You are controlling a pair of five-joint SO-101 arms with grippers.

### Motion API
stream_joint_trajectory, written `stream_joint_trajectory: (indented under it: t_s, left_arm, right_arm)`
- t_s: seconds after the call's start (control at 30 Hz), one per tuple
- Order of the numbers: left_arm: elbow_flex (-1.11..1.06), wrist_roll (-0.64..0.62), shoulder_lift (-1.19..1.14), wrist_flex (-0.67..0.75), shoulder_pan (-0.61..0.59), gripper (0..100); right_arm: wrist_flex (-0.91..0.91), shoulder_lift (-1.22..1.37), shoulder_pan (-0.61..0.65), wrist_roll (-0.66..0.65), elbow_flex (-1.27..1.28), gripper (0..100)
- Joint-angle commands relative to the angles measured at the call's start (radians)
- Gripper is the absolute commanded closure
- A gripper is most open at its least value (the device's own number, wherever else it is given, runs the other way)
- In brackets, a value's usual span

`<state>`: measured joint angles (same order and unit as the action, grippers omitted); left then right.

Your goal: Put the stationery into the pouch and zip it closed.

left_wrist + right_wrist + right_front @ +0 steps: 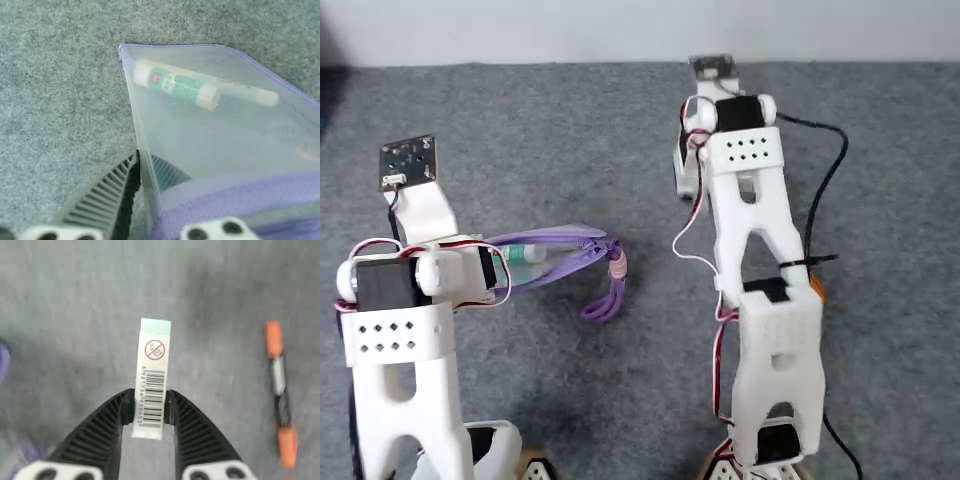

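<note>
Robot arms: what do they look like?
The left arm and right arm are chunky white plastic with rows of small holes, black motors, and red, white and black wires. The left gripper and right gripper have dark ribbed fingers.

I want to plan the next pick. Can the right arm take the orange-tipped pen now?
Probably not yet. The right tool is shut on a white barcoded item, so it has no free grip. The orange-tipped pen lies uncovered on the carpet beside it.
</note>
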<state>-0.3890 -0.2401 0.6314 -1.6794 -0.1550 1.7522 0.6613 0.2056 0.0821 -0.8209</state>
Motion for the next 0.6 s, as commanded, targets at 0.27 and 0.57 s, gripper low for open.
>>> stream_joint_trajectory:
  t_s: [0.27,0.57]
  left_arm:
    - [0.007,0.011,0.003,-0.002,-0.008,99]
    - [0.007,0.012,0.003,-0.002,-0.009,99]
  right_arm:
    - [-0.176,-0.067,0.008,-0.011,0.391,98.9]
    - [-0.168,-0.004,0.016,-0.009,0.39,88.5]
